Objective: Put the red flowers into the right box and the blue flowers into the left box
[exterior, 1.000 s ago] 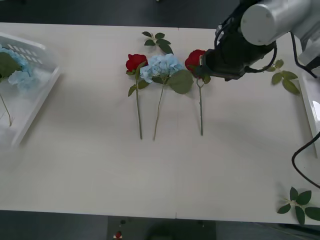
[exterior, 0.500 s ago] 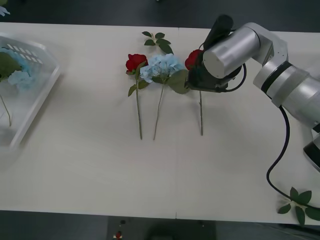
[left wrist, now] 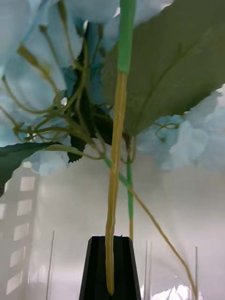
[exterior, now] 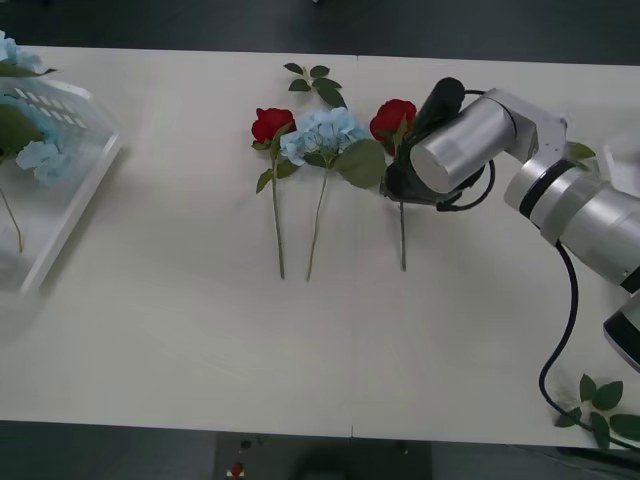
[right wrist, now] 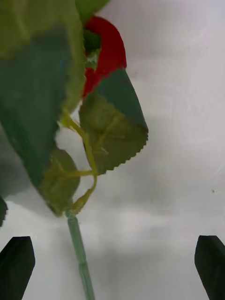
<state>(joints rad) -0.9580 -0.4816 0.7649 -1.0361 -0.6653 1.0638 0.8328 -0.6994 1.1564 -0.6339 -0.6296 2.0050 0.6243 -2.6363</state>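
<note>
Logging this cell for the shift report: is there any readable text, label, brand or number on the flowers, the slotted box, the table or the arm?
None: no view shows any text, label, brand or number.
Red flowers, blue flowers: unmarked.
Left box: plain white slotted walls.
Table: bare surface, unmarked.
Right gripper: plain black fingers, no marking.

Right gripper point(right wrist: 112, 267) — fingers spread, low
</note>
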